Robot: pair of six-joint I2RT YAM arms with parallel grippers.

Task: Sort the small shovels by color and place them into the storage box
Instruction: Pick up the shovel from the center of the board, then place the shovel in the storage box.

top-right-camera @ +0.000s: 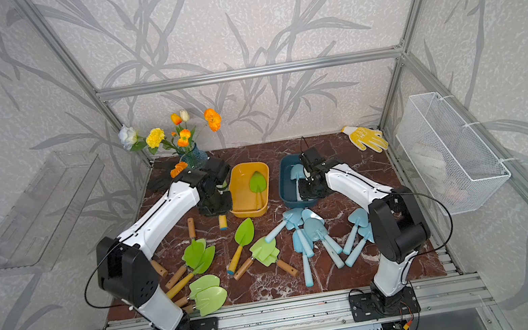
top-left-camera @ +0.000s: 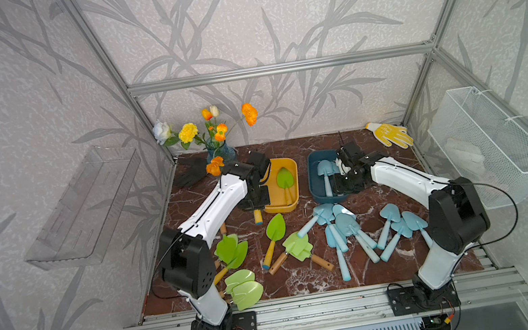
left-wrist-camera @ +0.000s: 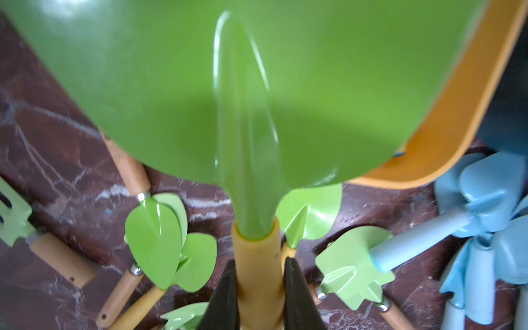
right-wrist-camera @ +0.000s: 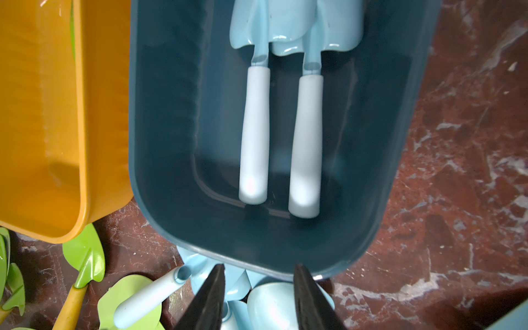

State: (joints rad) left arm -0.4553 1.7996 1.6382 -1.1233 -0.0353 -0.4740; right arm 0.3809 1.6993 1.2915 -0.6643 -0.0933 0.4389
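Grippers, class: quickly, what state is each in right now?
Left gripper: shut on a green shovel, at its handle.
Right gripper: open, holding nothing.

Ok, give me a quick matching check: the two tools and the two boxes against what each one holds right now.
1 left tool
2 right tool
3 yellow box
4 dark blue box

A two pale blue shovels inside
B nothing, jaws apart
C a loose green shovel inside
D the clamped green shovel, by its yellow handle

Pairs: 1-D, 2-B, 3-C, 4-A
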